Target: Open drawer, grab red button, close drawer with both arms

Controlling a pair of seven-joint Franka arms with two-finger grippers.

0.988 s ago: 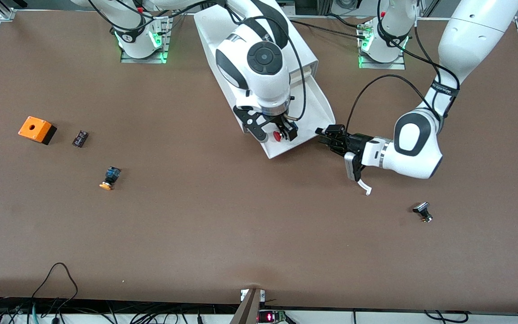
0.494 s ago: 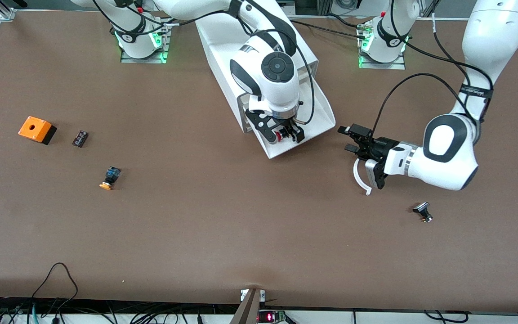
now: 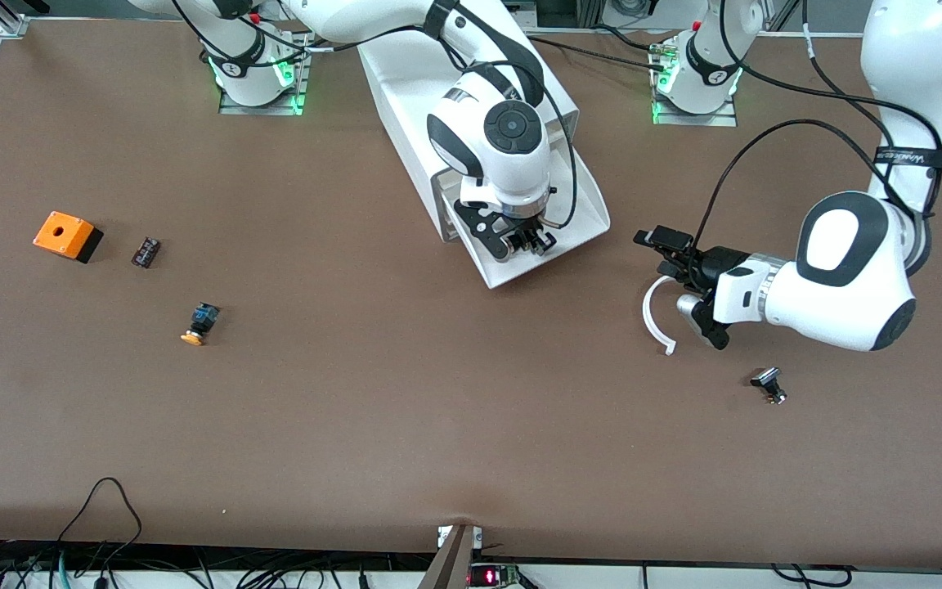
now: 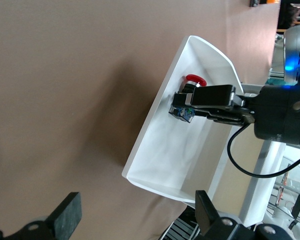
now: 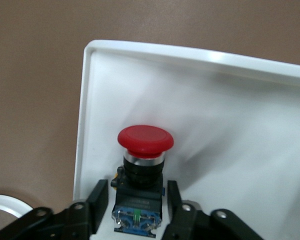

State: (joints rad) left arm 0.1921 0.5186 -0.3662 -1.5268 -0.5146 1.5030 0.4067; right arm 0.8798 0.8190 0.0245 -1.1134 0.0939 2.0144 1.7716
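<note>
Table first: brown and wide, with a white cabinet standing between the two arm bases and its drawer pulled well out toward the front camera.

The right gripper is down inside the open drawer, near its front wall. In the right wrist view its fingers stand on either side of the button, close against the dark lower body. Whether the pads already press it cannot be told; the left wrist view shows the same grip from the side, the button lying with its red cap clear of the fingers.

The left gripper hangs over bare table toward the left arm's end, well apart from the drawer, jaws wide and holding nothing — this arm is pulling away. A thin white curved strip lies on the table just beside it.

The button looks small, rigid and light. Its squared body gives flat faces for the pads, a better hold than the smooth domed cap, which would likely slip. It should lift straight up, away from the drawer's wall.

Loose items elsewhere: an orange box, an orange-capped button, and a small black part.
</note>
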